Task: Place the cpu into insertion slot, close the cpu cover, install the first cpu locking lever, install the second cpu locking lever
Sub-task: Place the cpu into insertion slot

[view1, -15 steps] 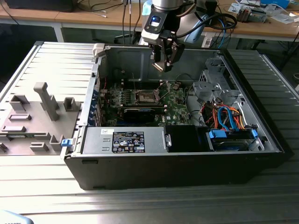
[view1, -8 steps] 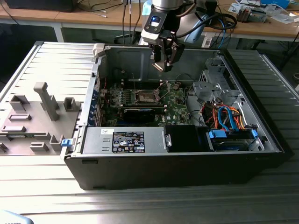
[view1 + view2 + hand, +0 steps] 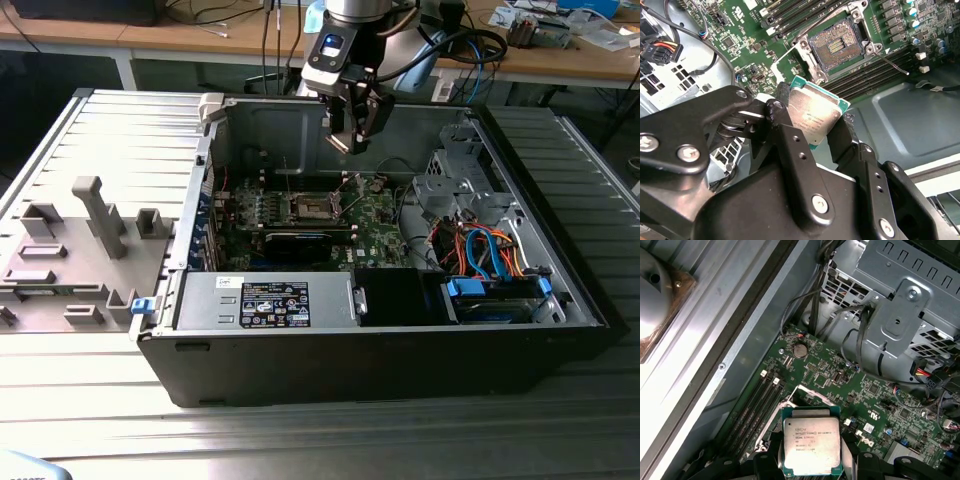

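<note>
We see a black gripper point(image 3: 353, 138) under a silver-grey wrist point(image 3: 355, 8) with a blue light point(image 3: 331, 45) and thick black cables point(image 3: 470, 45) looping behind; its matte, jointed fingers point(image 3: 790, 145) carry round silver screws point(image 3: 688, 153).

we think this is a robot lab or workshop. we see an open computer case point(image 3: 380, 360) on a ribbed metal table point(image 3: 300, 440), grey holders point(image 3: 95, 215) beside it, and wooden tables point(image 3: 180, 38) behind with cables point(image 3: 268, 45) hanging.
</note>
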Motion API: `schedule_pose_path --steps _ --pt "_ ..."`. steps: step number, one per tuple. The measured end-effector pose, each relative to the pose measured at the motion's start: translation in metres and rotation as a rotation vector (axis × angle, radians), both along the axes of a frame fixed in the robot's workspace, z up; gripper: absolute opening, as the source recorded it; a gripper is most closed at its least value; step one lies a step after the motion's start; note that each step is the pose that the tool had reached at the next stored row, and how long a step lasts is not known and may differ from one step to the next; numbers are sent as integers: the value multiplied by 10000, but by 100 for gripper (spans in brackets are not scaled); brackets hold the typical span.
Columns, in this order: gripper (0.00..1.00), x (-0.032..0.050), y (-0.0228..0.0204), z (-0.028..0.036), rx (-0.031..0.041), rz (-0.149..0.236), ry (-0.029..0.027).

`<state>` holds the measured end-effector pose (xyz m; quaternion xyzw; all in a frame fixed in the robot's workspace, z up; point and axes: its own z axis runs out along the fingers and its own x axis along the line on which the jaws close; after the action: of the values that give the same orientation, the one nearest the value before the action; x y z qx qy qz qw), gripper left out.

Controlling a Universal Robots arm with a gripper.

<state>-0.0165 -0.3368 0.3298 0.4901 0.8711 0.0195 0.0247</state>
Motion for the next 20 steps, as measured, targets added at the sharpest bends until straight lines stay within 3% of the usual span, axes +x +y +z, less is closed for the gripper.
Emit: schedule_pose_path --steps 20 --pt "55 0 0 -6 0 -178 0"
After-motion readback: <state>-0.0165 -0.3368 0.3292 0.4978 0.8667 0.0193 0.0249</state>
